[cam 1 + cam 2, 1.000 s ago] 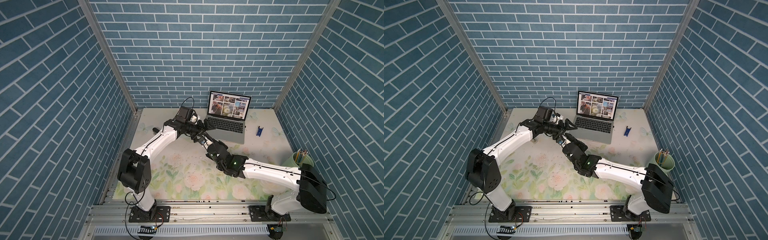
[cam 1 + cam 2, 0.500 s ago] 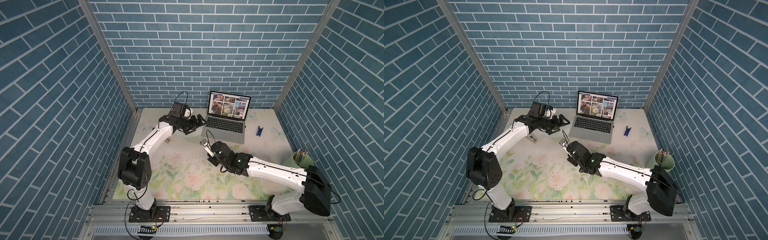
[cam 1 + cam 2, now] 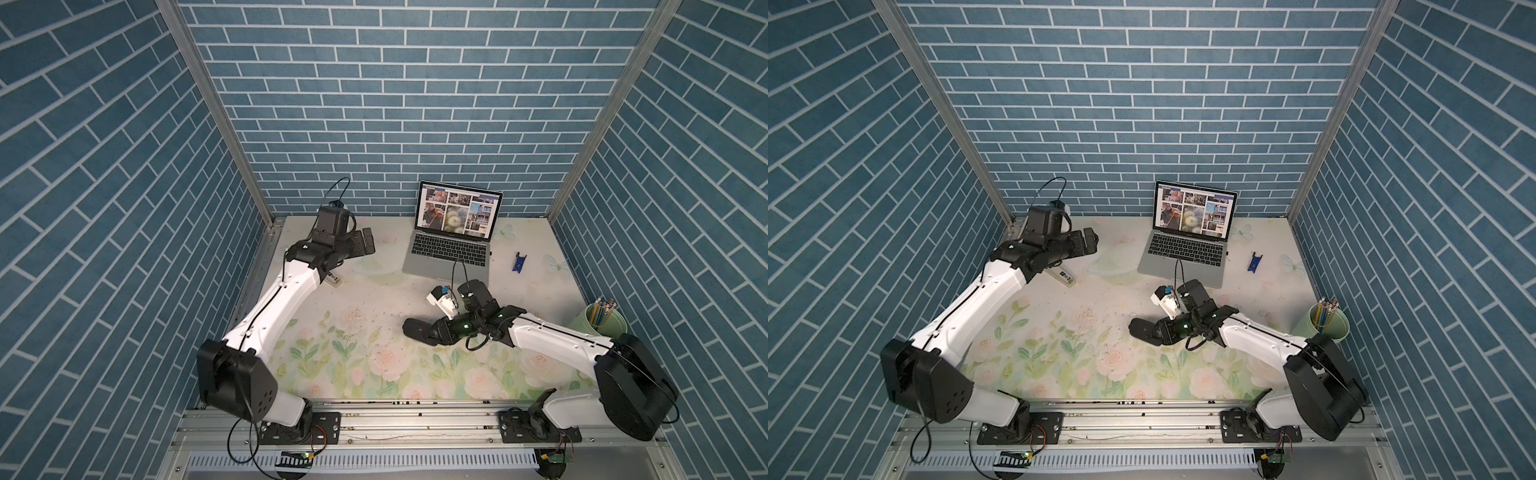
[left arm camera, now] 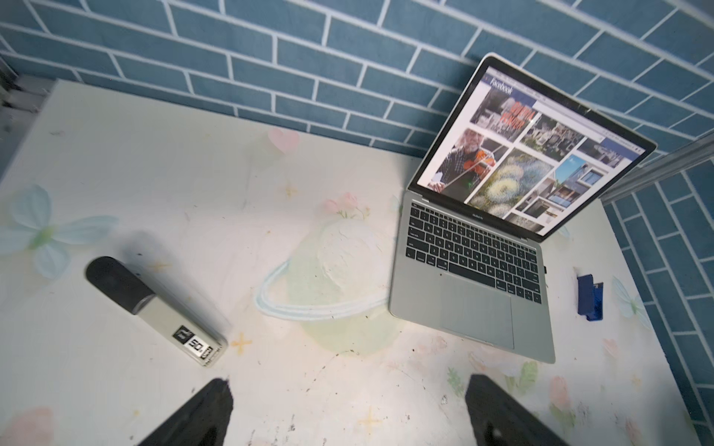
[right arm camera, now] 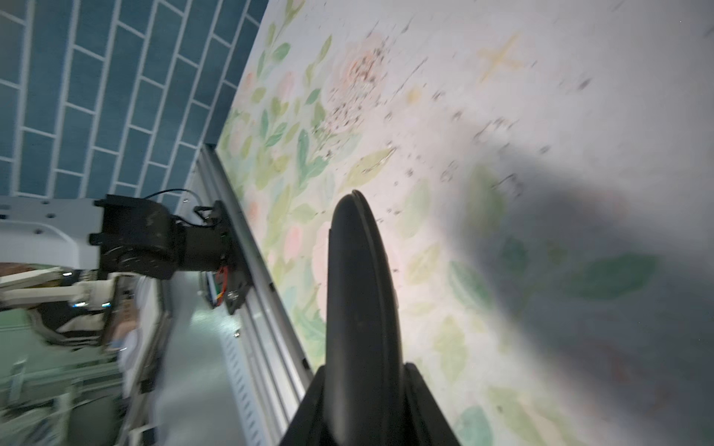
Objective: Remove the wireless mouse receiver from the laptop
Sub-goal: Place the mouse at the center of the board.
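Observation:
The silver-grey laptop (image 3: 446, 259) (image 3: 1183, 259) (image 4: 475, 305) stands open at the back of the table. The wireless mouse receiver (image 3: 491, 252) (image 3: 1227, 251) (image 4: 545, 269) is a tiny black stub on its right edge. My right gripper (image 3: 430, 330) (image 3: 1156, 330) (image 5: 363, 390) sits low over the mat in front of the laptop, shut on a black oval mouse (image 3: 415, 328) (image 5: 359, 289) held edge-on. My left gripper (image 3: 365, 242) (image 3: 1089, 242) (image 4: 347, 417) hangs open and empty at the back left, well away from the laptop.
A grey and black stapler-like tool (image 3: 332, 279) (image 4: 154, 309) lies beside the left arm. A small blue plastic piece (image 3: 518, 262) (image 4: 589, 297) lies right of the laptop. A green pencil cup (image 3: 602, 322) (image 3: 1325, 322) stands at the right wall.
The left arm has drawn back from the laptop's front left corner to the back left. The right arm has swung toward the table's front and turned sideways, carrying the mouse.

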Controlling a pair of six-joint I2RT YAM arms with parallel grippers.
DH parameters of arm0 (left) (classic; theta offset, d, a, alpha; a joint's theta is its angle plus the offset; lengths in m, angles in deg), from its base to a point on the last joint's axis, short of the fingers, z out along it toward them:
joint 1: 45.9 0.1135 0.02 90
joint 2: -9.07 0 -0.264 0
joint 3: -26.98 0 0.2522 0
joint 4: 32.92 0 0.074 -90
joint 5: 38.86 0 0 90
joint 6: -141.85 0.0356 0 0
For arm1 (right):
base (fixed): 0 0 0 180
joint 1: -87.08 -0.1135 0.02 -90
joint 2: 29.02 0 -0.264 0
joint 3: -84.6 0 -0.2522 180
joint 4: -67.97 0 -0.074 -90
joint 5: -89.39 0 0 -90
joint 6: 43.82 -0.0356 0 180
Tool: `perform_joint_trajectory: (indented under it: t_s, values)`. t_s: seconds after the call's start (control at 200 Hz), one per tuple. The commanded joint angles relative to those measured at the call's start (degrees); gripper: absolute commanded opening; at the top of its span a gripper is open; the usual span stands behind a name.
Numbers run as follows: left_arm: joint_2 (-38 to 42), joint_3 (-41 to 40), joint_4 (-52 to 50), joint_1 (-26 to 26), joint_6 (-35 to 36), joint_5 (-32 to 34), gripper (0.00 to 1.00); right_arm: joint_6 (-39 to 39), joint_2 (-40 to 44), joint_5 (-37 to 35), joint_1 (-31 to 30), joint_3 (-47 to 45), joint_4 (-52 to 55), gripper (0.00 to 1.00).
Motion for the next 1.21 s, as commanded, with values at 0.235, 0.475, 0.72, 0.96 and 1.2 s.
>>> perform_joint_trajectory:
  t_s: [0.235, 0.475, 0.72, 0.96, 1.2]
  values:
    - [10.3, -13.5, 9.4, -0.4, 1.8, 2.6, 1.0, -4.0, -13.9, 19.9, 2.2, -0.7, -6.1, 0.0]
    - [10.2, -16.2, 10.8, -0.4, 2.0, 2.1, 1.0, 5.3, -23.0, 18.1, 4.6, 5.4, 4.3, 0.0]
    - [10.2, -17.5, 12.6, -0.7, 2.4, 1.3, 0.99, 7.6, -28.8, 14.4, 5.5, 9.5, 7.2, 0.0]
    - [9.8, -19.3, 13.4, -0.9, 2.4, 0.4, 1.0, 10.0, -30.3, 10.4, 6.1, 10.4, 11.0, 0.0]
    - [10.2, -22.0, 15.2, -2.1, 0.9, -1.2, 1.0, 10.6, -30.8, 7.3, 6.7, 10.5, 12.6, 0.56]
